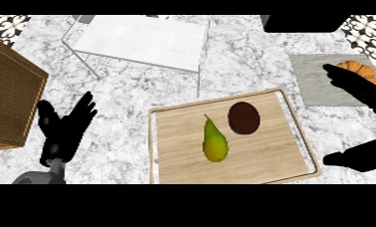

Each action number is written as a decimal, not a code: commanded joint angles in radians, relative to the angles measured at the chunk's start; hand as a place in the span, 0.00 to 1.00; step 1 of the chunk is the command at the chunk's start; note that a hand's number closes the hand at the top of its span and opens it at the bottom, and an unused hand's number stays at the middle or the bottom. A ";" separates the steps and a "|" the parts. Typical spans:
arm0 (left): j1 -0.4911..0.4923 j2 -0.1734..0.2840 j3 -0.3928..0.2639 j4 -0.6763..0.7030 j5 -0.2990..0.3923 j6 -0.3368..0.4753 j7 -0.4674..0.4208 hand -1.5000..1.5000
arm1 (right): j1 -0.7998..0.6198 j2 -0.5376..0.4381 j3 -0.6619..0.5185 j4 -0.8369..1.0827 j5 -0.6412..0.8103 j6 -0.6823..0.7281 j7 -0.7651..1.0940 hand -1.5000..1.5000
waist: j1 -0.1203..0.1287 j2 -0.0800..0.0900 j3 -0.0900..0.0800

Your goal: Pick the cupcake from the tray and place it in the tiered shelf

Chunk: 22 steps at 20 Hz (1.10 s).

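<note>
1. Head view: a wooden tray lies on the marble counter, low and right of centre.
2. On the tray lie a green-yellow pear, its stalk end pointing up the view, and just right of it a dark brown oval thing; the two sit apart, not touching. Whether the oval is the cupcake cannot be told.
3. The white tiered shelf stands at the upper left, well apart from the tray, on thin wire legs.
4. A brown woven box sits at the left edge.
5. At the right, a grey mat carries an orange pastry, partly hidden.
6. The left hand shows at the lower left, fingers straight and spread, pointing up, touching nothing.
7. The right hand is a black shape over the mat beside the pastry, with another black part near the tray's lower right corner; its fingers cannot be made out.
</note>
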State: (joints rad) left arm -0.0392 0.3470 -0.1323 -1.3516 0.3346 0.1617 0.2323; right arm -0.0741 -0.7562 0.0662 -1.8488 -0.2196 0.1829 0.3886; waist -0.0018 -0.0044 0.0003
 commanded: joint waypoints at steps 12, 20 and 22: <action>-0.049 -0.056 0.011 0.046 -0.042 -0.011 0.017 0.50 | -0.366 0.280 0.359 0.022 0.393 -0.145 0.640 0.00 | 0.009 0.005 -0.001; 0.014 -0.022 0.060 0.020 -0.040 -0.072 0.014 0.50 | -0.288 0.268 0.352 0.023 0.418 -0.021 0.653 0.00 | 0.001 0.003 -0.001; -0.057 -0.028 0.076 0.058 -0.052 -0.054 0.034 0.50 | -0.328 0.297 0.371 0.013 0.445 -0.007 0.747 0.00 | -0.001 0.003 -0.001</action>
State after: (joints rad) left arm -0.0614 0.3220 -0.0730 -1.3266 0.2971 0.1066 0.2509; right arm -0.4145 -0.4772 0.4135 -1.7945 0.1858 0.1281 1.0166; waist 0.0035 -0.0019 0.0017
